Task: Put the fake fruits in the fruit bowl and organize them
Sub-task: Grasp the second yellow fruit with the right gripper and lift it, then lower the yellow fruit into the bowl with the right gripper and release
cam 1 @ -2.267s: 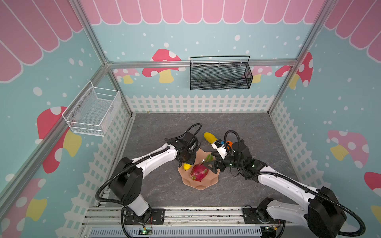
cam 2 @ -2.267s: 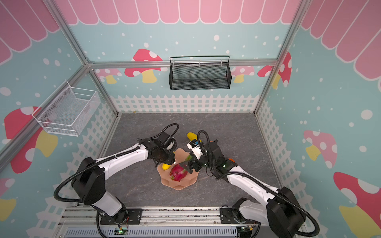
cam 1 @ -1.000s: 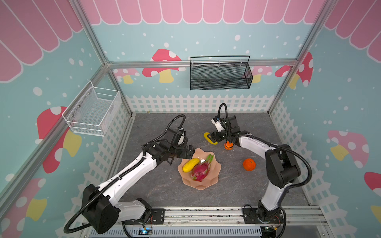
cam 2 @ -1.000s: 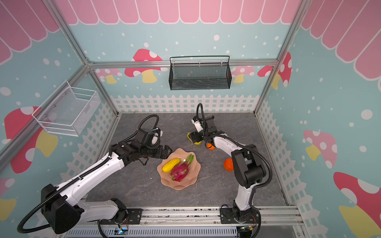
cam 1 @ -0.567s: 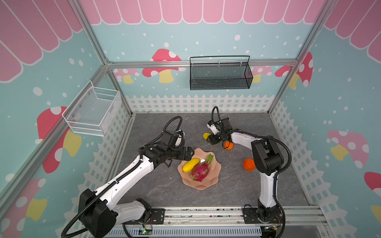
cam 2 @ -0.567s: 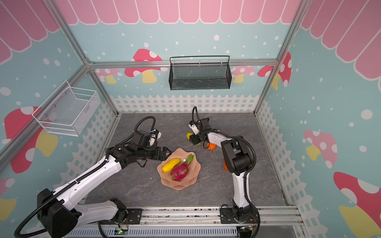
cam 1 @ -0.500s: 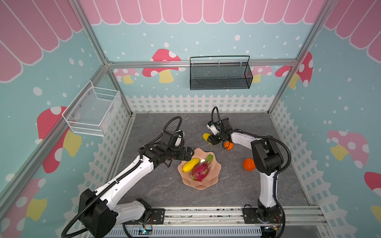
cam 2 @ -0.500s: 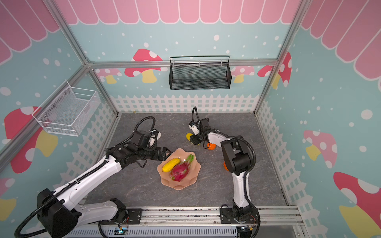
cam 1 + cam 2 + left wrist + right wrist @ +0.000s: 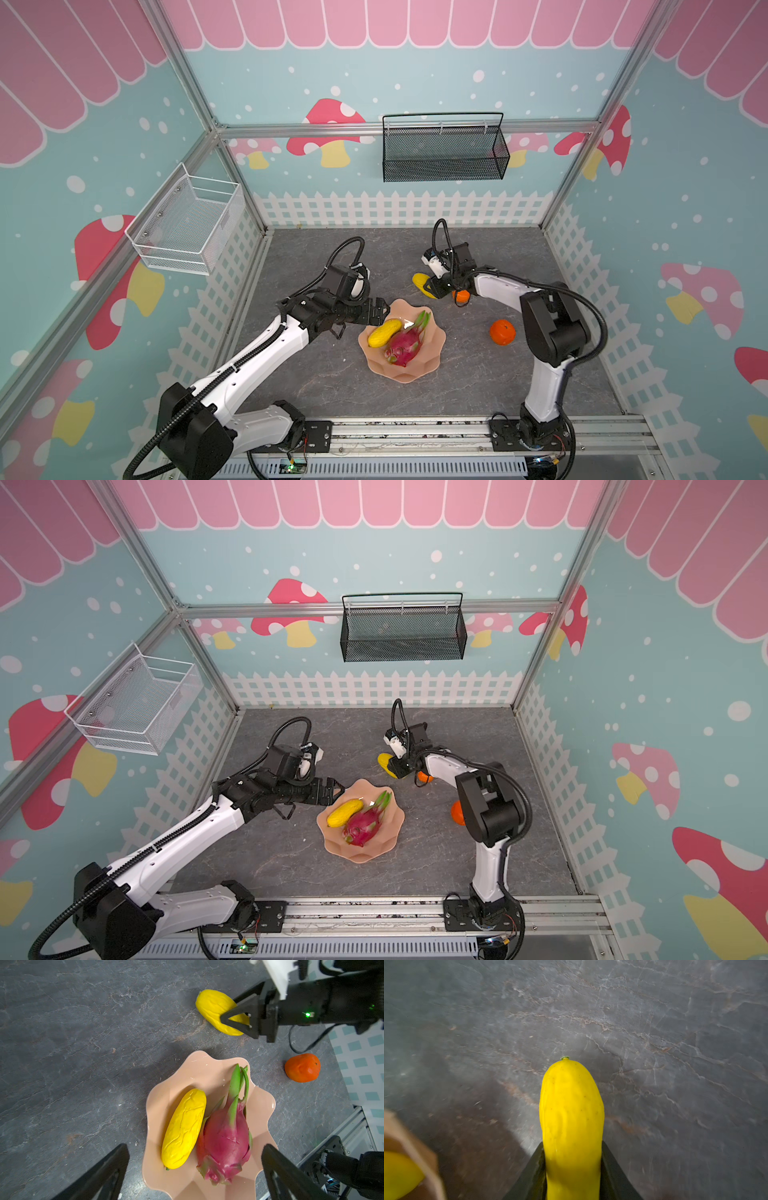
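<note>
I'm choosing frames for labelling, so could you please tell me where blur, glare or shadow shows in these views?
Right wrist view: the held yellow fruit is fairly crisp, but the tabletop smears toward the edges and the fruit bowl rim is blurred. Left wrist view: sharp, with small glints on the bowl and a soft shadow beside it. Both top views: sharp and evenly lit.
</note>
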Action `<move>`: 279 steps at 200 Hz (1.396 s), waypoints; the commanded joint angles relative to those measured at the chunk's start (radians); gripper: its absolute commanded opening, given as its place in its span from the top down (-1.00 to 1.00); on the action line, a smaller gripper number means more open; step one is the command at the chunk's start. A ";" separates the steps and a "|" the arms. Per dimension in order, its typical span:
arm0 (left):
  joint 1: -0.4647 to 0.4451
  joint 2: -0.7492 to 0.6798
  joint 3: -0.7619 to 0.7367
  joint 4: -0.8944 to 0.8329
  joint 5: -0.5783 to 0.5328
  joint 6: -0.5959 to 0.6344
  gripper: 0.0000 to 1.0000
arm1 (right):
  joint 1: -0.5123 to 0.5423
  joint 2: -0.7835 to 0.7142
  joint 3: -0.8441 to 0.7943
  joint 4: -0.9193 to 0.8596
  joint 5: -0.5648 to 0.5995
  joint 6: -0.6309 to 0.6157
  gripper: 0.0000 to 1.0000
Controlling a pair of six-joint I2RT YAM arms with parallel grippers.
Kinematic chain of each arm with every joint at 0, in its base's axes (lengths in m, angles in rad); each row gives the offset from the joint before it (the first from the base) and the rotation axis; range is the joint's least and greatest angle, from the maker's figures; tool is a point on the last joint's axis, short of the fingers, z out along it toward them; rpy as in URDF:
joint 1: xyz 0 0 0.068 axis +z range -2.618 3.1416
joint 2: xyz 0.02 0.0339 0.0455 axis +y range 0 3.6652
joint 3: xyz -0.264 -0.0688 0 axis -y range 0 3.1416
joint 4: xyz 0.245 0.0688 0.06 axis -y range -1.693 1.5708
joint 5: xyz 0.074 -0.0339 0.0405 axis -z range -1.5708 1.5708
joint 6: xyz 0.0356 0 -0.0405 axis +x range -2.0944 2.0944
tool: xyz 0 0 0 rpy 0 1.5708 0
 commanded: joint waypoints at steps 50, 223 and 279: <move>0.010 -0.007 -0.014 0.007 0.080 0.009 -1.00 | 0.085 -0.532 -0.397 0.001 -0.087 0.183 0.22; 0.011 -0.021 -0.032 0.004 0.099 0.032 -0.99 | 0.338 -0.850 -0.625 -0.085 0.291 0.963 0.22; 0.015 -0.025 -0.033 0.003 0.089 0.030 -0.99 | 0.462 -0.877 -0.685 -0.018 0.446 1.243 0.22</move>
